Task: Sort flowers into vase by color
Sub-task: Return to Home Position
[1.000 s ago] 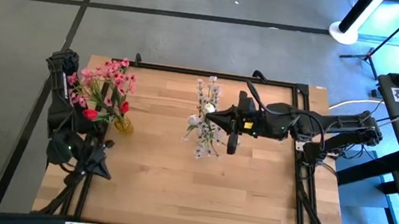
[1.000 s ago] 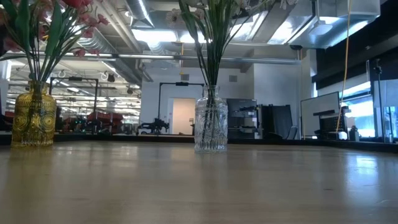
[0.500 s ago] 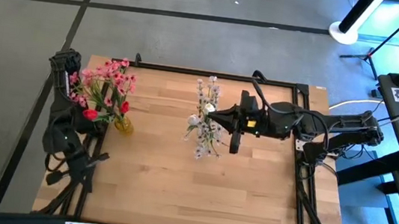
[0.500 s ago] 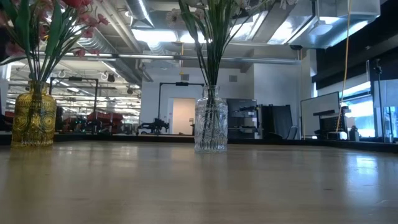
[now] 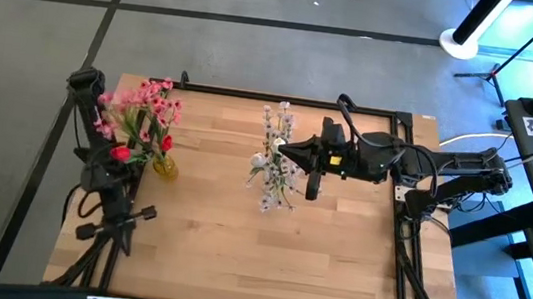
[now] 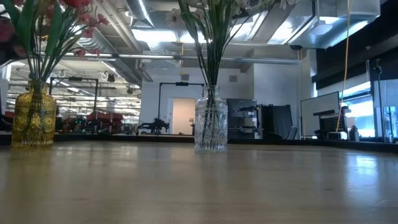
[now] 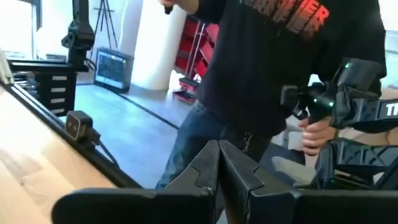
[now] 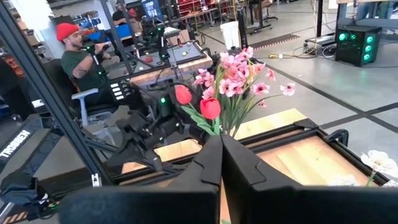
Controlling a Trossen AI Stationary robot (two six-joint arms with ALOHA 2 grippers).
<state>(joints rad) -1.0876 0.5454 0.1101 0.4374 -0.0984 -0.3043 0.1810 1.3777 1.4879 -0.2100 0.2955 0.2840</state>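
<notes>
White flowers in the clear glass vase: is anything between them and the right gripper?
No, nothing visible. The right gripper, jaws shut, hangs right beside the white flowers in the clear glass vase, with nothing between.

The right gripper [image 8: 221,140] has its fingers pressed together; beyond stand pink blossoms [image 8: 239,78] and two red rosebuds [image 8: 210,107], and farther off sits a person [image 8: 84,62] in a red cap [image 8: 64,30].
</notes>
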